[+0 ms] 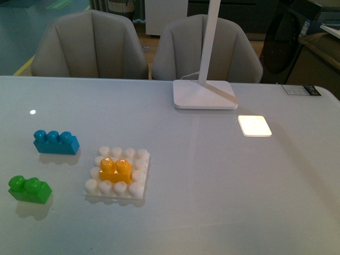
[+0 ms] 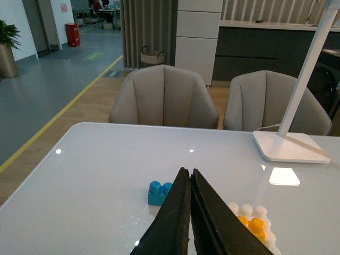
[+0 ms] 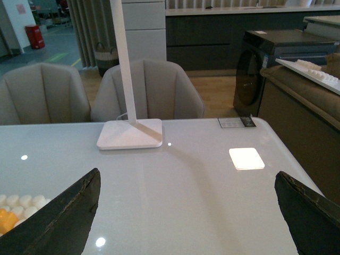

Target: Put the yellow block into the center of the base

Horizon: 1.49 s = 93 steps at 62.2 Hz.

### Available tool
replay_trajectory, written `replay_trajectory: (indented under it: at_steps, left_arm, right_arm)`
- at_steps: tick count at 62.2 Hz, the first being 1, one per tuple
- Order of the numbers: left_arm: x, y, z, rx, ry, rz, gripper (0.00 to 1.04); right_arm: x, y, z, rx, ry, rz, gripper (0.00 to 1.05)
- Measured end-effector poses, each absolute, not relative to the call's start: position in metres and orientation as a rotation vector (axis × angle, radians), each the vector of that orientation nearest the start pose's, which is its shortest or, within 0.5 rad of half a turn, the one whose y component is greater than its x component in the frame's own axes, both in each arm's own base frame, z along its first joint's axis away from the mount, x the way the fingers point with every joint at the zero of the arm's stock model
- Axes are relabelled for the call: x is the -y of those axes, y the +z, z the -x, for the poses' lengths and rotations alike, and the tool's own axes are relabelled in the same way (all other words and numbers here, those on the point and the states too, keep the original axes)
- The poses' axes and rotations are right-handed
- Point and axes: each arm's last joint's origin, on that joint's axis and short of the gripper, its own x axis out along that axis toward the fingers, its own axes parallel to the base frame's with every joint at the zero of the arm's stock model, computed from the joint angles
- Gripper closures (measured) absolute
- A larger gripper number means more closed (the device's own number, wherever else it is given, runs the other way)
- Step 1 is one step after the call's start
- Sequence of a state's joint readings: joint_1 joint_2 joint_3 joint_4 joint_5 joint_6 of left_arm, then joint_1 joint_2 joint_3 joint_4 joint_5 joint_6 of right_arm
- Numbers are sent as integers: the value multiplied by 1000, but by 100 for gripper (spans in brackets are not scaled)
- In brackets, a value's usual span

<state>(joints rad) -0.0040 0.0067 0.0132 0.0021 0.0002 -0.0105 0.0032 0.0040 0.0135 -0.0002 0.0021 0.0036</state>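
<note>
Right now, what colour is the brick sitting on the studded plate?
Orange-yellow brick on the white plate; clearest in the front view.

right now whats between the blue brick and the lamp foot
In the front view, only bare table separates the blue brick from the lamp foot. The base holding the yellow block sits nearer, off that line.

left gripper [image 2: 189, 212] jaws closed, right gripper [image 3: 186, 212] jaws spread

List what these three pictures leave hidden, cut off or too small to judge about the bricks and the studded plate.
- Left wrist view: the shut left hand covers part of the blue brick and the base.
- Right wrist view: the base and yellow block are cut by the edge.
- Front view: whether the yellow block is pressed fully down is unclear.
- The green brick shows only in the front view.
</note>
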Motion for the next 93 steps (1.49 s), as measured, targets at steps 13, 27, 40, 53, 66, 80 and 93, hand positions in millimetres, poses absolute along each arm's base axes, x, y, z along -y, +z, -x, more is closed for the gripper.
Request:
replay_trajectory:
  at_steps: [13, 27, 40, 53, 66, 80, 93]
  left_arm:
    - [0, 168, -97, 8, -4, 11, 102]
    - [0, 168, -97, 8, -4, 11, 90]
    - [0, 168, -97, 8, -4, 11, 51]
    - [0, 168, -97, 8, -4, 11, 10]
    - [0, 168, -97, 8, -4, 8, 7]
    - [0, 168, -97, 8, -4, 8, 7]
    - [0, 168, -97, 8, -4, 8, 7]
  right_arm:
    - [0, 168, -97, 9, 1, -4, 9]
    - [0, 168, -97, 9, 1, -4, 9]
    - [0, 168, -97, 9, 1, -4, 9]
    - [0, 168, -97, 9, 1, -4, 9]
    - [0, 168, -97, 9, 1, -4, 9]
    - [0, 168, -97, 9, 1, -4, 9]
    - [0, 168, -97, 9, 1, -4, 9]
